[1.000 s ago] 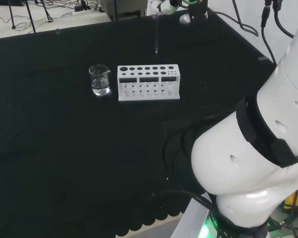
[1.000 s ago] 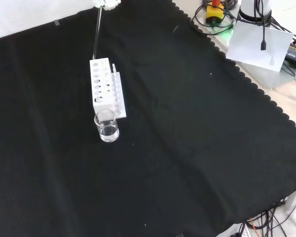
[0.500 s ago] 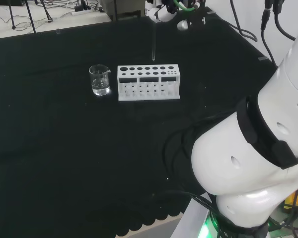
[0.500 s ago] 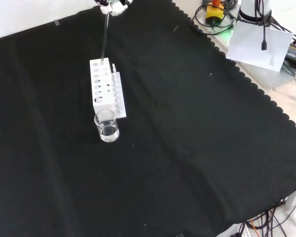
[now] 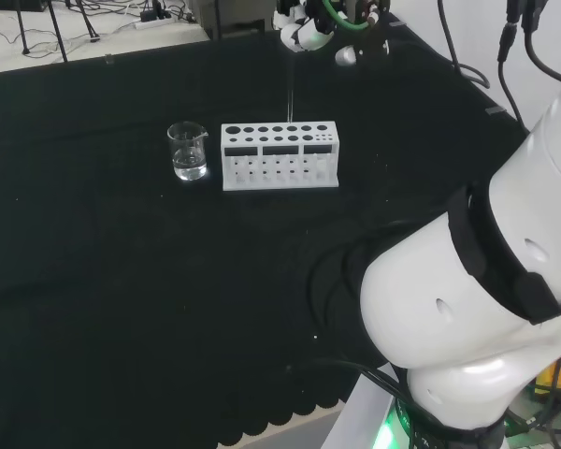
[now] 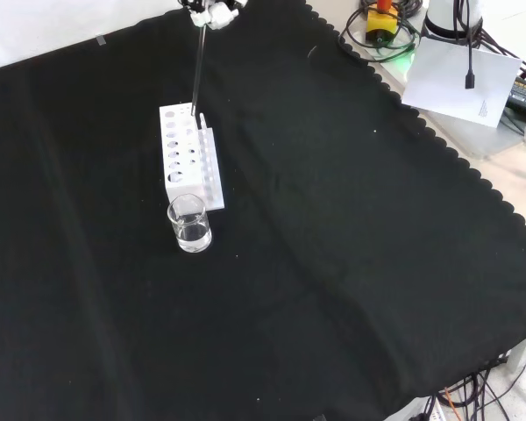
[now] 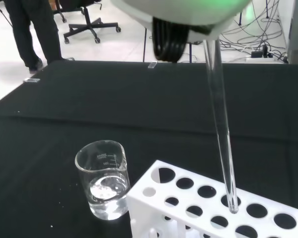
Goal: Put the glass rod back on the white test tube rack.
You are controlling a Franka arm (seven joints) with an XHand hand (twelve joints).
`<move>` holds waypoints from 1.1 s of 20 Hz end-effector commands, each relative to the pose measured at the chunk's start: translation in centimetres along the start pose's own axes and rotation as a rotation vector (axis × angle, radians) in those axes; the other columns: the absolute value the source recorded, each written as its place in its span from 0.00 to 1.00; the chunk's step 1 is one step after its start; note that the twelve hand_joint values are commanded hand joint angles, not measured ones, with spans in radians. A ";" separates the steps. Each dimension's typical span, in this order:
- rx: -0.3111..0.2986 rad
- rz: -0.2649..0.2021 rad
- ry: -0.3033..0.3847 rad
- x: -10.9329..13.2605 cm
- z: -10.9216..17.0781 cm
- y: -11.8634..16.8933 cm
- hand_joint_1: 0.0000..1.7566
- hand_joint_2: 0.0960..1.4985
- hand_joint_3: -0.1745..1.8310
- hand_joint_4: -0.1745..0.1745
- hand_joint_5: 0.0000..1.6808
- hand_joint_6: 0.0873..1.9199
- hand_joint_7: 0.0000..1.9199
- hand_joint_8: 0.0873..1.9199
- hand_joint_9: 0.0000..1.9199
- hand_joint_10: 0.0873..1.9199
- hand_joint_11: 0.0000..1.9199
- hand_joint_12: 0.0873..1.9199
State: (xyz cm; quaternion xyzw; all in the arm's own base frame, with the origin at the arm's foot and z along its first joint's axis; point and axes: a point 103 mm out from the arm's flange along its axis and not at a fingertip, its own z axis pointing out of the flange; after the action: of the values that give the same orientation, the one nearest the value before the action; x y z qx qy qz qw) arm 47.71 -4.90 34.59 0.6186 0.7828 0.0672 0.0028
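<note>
The white test tube rack (image 5: 279, 155) stands mid-cloth, its top full of round holes. The thin clear glass rod (image 5: 289, 89) hangs nearly upright from the hand (image 5: 304, 28), whose fingers pinch its upper end. In the front view the rod (image 6: 197, 70) slopes down from the hand (image 6: 212, 10) to the far end of the rack (image 6: 186, 153). Seen from the wrist, the rod (image 7: 221, 129) has its tip right at the rack's (image 7: 188, 198) top plate, beside a hole; whether it has entered the hole I cannot tell.
A small glass beaker (image 5: 188, 152) with a little clear liquid stands just beside the rack's end (image 6: 190, 224) (image 7: 103, 178). The arm's white links (image 5: 477, 299) rise at the head view's right. Cables and a white sheet (image 6: 460, 79) lie beyond the cloth's scalloped edge.
The hand has carried the rod sideways over the rack and lowered it. The tip, earlier beyond the rack, now reaches its top plate.
</note>
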 end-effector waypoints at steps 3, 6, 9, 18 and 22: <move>0.022 0.005 -0.004 -0.3 1.4 0.2 0.75 0.42 0.46 0.00 0.68 0.30 0.58 0.65 0.82 0.50 0.85 0.45; 0.017 0.002 0.004 -0.9 1.7 0.7 0.75 0.42 0.46 0.00 0.68 0.30 0.58 0.65 0.82 0.50 0.85 0.45; 0.020 -0.001 0.006 -1.4 2.1 1.2 0.75 0.42 0.46 0.00 0.68 0.30 0.58 0.65 0.82 0.50 0.86 0.45; 0.032 0.008 0.015 -2.3 3.0 2.2 0.75 0.42 0.46 0.00 0.68 0.30 0.58 0.65 0.82 0.50 0.86 0.45; 0.048 0.004 0.013 -2.1 3.6 2.1 0.75 0.42 0.46 0.00 0.68 0.30 0.58 0.65 0.82 0.50 0.86 0.45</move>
State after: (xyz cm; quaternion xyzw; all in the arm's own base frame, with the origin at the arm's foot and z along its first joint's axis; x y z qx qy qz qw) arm 50.64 -6.21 31.42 0.6199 0.7824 0.0580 -0.0155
